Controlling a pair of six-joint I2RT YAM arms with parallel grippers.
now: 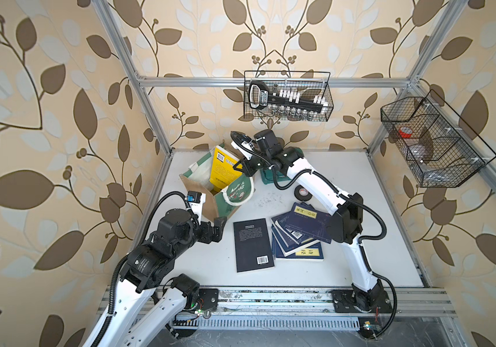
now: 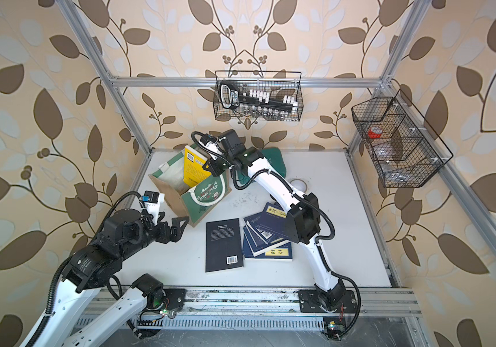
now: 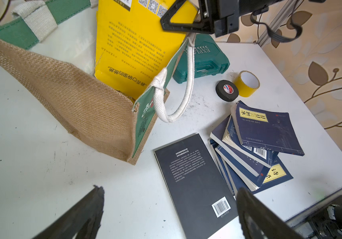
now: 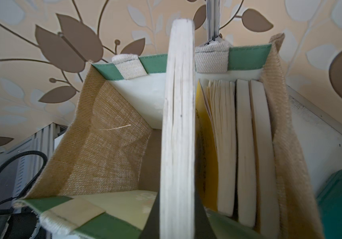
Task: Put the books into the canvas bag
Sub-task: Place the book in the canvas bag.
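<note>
Gripper on the right arm (image 1: 242, 168) clamps a thin yellow paperback book (image 1: 221, 168) standing in the boxy tan burlap bag (image 1: 200, 196); left gripper (image 1: 220, 229) is spread wide, holding nothing.

Beige wallpaper (image 1: 45, 90) with brown leaves all round. An aluminium frame (image 1: 195, 81) boxes in the white surface (image 1: 345, 180). One wire basket (image 1: 327, 99) hangs high beyond the right jaws, a second basket (image 1: 457, 162) well off to their right.

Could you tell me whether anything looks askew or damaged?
Yes. The tan burlap canvas bag sags with one side wall bowed, the yellow paperback book poking from it seems slightly torn at its cover edge, and the navy blue paperbacks lie in a splayed, uneven pile.
</note>
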